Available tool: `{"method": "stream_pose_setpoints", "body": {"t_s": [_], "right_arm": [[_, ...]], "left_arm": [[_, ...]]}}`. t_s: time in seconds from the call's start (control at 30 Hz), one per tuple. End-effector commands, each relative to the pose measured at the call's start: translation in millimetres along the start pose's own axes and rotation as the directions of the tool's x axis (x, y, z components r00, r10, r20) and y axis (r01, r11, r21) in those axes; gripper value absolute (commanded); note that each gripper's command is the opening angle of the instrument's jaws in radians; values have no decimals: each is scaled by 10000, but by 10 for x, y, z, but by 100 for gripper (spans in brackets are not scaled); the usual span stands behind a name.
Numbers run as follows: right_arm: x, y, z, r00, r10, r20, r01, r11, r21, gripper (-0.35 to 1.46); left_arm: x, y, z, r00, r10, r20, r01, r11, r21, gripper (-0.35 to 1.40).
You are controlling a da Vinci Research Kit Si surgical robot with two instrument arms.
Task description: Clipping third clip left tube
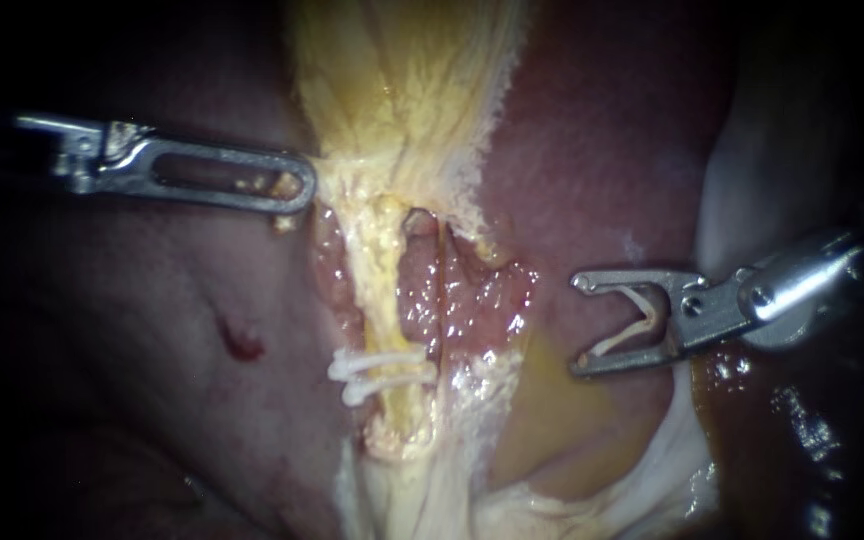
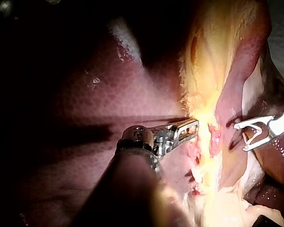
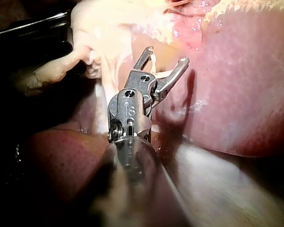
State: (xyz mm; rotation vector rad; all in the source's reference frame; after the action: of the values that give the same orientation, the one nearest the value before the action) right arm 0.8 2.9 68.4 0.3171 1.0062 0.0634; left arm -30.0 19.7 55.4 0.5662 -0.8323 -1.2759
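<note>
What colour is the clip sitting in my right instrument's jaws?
Creamy white. The clip held in the right instrument shows best in the endoscope view.

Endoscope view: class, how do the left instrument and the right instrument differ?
The left instrument has a long slotted tip carrying no clip; the right instrument's spread tip holds a white clip. The left one's tip lies by the yellow tissue; the right one hangs apart over the liver. Both are metal.
</note>
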Motion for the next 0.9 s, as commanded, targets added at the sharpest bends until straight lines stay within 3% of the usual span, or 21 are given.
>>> {"method": "stream_pose_setpoints", "body": {"t_s": [0.03, 0.4, 0.9], "right_arm": [[1, 0, 0, 10000, 0, -23, 0, 10000, 21, 50], [16, -1, 10, 9931, 517, -1051, -475, 9980, 420, 50], [81, -2, 62, 9664, 1260, -2239, -1054, 9892, 1017, 50]], "left_arm": [[0, 0, 0, 10000, -2, 6, 2, 10000, 11, -35], [2, 0, 0, 10000, 2, 16, -2, 10000, 2, -35], [4, -1, 5, 10000, 5, 42, -5, 10000, -24, -35]]}}
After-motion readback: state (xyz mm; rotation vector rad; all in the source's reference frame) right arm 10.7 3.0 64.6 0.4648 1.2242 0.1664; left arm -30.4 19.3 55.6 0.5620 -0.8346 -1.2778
